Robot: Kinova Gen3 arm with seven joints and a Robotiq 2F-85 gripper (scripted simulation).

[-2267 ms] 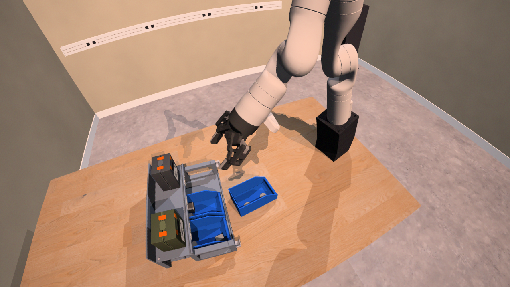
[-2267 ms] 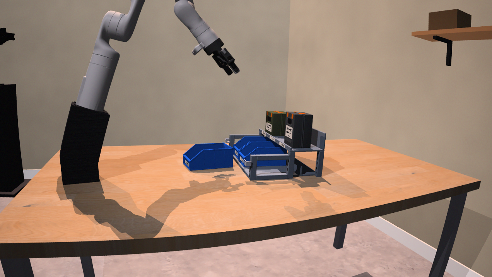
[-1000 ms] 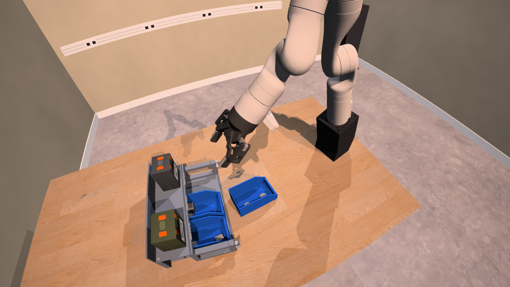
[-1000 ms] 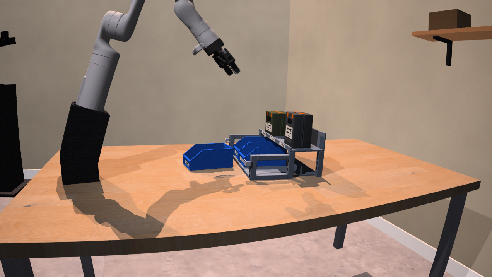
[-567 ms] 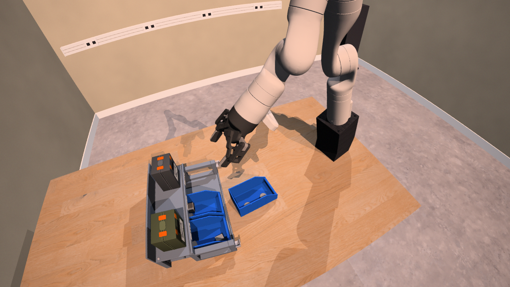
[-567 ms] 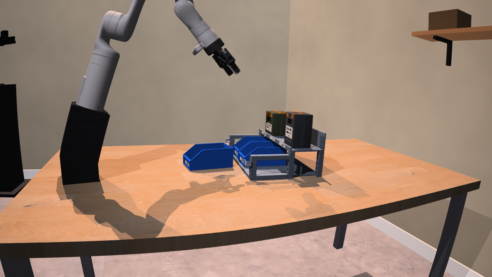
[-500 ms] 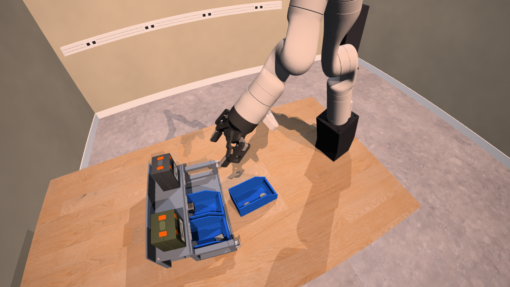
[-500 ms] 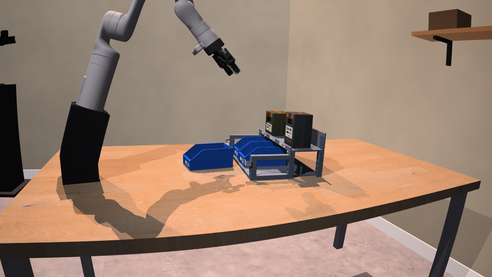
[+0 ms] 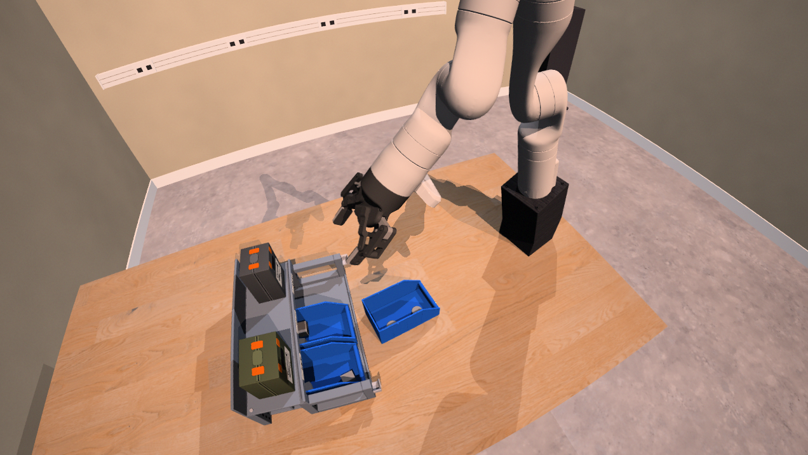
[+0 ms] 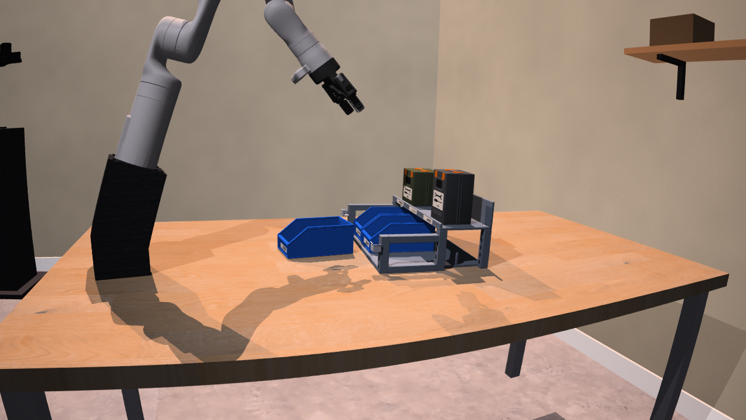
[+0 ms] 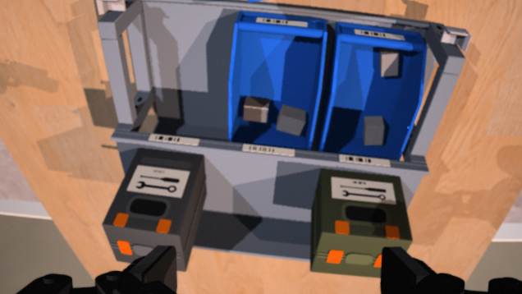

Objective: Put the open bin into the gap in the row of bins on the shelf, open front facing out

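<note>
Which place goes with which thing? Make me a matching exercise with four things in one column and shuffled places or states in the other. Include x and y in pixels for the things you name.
1. loose blue bin (image 9: 390, 325) (image 10: 318, 242)
2. claw (image 9: 354, 240) (image 10: 352, 111) (image 11: 278, 270)
3. olive case (image 9: 260, 364) (image 10: 416, 188) (image 11: 361, 242)
4. dark gray case (image 9: 262, 276) (image 10: 453, 200) (image 11: 149, 201)

A. open, in the air
B. on the upper board, at the gap's end
C. on the table, in front of the shelf
D. on the upper board, at the end away from the gap

Pairs: 1-C, 2-A, 3-D, 4-B

Compared with the earliest pictures, the arm (image 9: 412, 151) (image 10: 308, 46) stands in a slightly different pose: in the top view its forearm sits a touch further left, and the jaws are marginally higher in that view.
</note>
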